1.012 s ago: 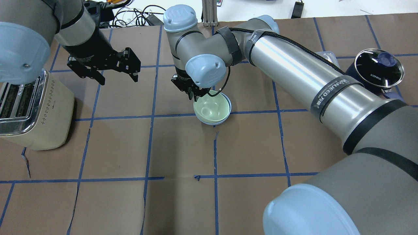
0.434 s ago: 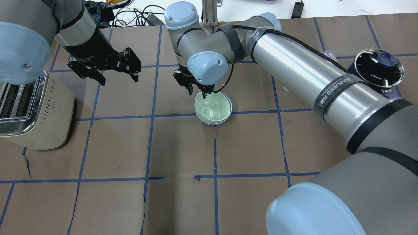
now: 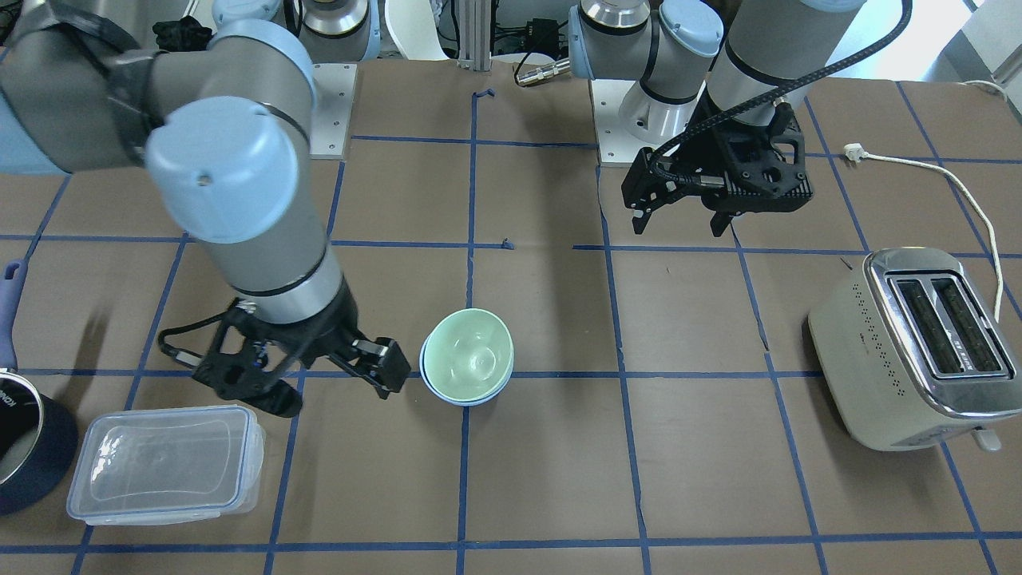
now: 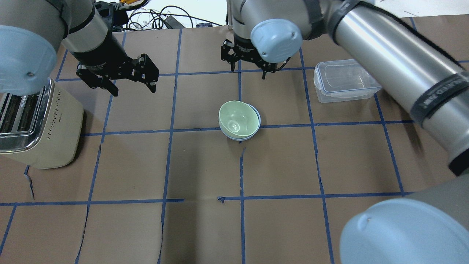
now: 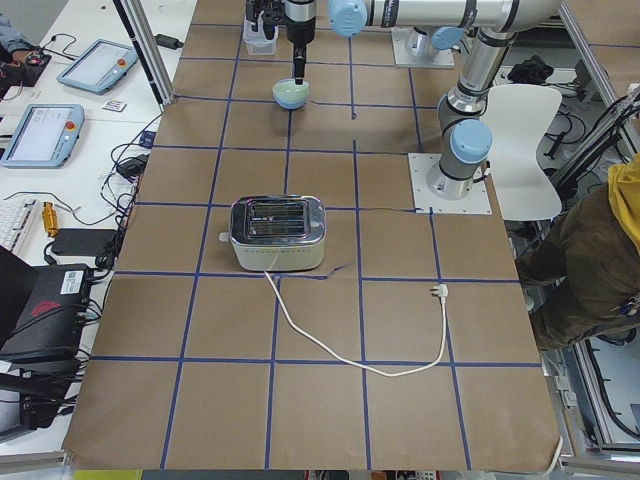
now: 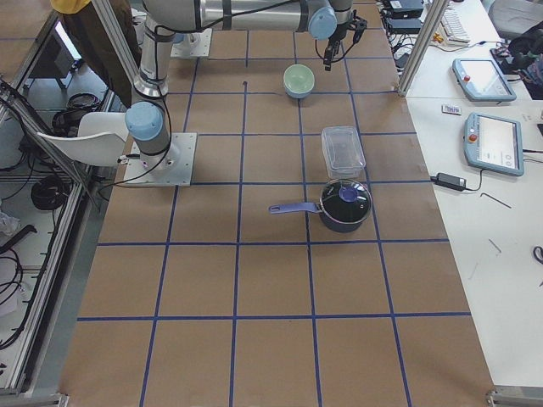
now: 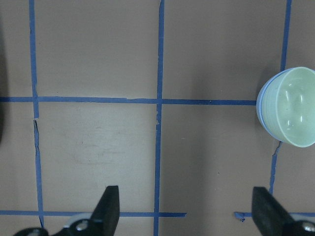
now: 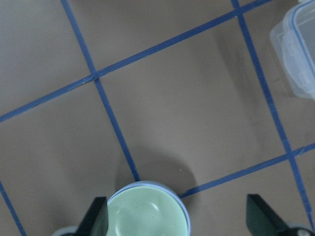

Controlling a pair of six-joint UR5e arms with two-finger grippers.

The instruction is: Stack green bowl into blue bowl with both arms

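My right gripper point(image 4: 248, 72) is wide and empty. Near it the green bowl point(image 4: 237, 118) sits mouth-up, a little tilted, inside the blue bowl point(image 3: 465, 397). My left gripper point(image 4: 133, 91) is also wide.

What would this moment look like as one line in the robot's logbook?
stack: green bowl sits inside blue bowl | right end effector: open, empty, off the bowls | left end effector: open, empty, near toaster
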